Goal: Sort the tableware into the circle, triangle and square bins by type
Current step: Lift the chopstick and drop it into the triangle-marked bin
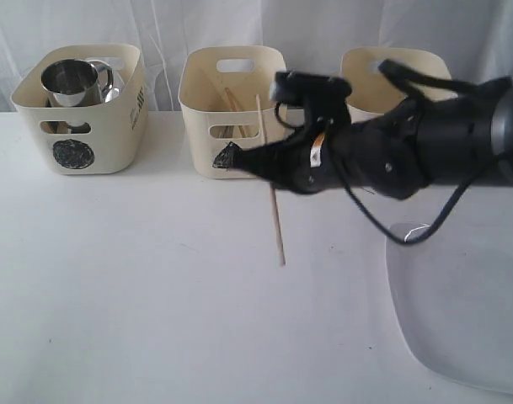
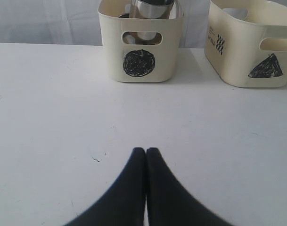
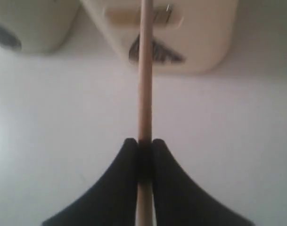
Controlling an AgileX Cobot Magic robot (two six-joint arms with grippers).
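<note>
**Circle bin** (image 1: 113, 143), far left: a black scribbled circle (image 1: 71, 156) stands on the near face, below the cut-out handle. The right side wall carries a small printed mark of dark stripes (image 1: 139, 105); no letters are legible there.

**Triangle bin** (image 1: 197, 109), far centre: a black scribbled triangle (image 1: 227, 157) stands low on the near face. In the left wrist view, its left side wall shows a small black checker pattern (image 2: 220, 43) with a line of tiny print (image 2: 211, 40) beside it, too small to read with certainty.

**Third bin** (image 1: 361, 80), far right: the near face is hidden behind the right arm (image 1: 458, 135), so its sign cannot be seen.

**Right arm:** a small orange-and-white sticker (image 1: 319, 150); the wording is illegible.

No word, brand or number can be read with certainty.
</note>
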